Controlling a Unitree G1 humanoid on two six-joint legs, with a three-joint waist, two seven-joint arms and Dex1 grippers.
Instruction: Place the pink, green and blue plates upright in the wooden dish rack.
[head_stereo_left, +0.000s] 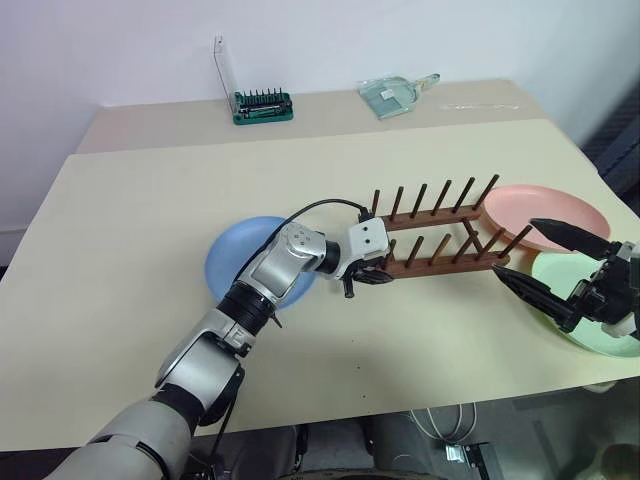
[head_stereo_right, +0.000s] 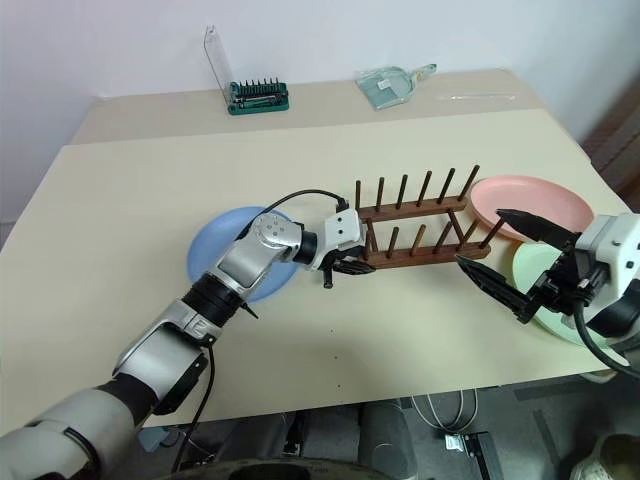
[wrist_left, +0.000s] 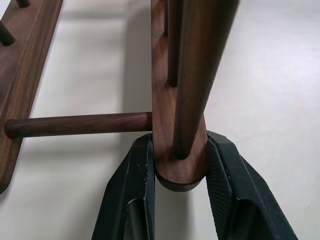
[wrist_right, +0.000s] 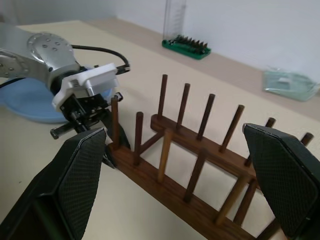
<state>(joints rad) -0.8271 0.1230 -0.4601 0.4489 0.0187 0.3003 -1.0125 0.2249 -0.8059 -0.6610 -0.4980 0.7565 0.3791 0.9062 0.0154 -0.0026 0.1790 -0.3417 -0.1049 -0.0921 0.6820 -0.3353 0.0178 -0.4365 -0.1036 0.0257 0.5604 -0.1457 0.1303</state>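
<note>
A green tool holder (head_stereo_left: 262, 106) and clear dustpan (head_stereo_left: 394, 96) share the table (head_stereo_left: 130, 230).

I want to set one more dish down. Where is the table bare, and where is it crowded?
Bare: the wide stretch between the blue plate and the green tool holder, and the near strip in front of the wooden dish rack. Crowded: the rack's right end, with the pink plate, green plate and open right pincer.
</note>
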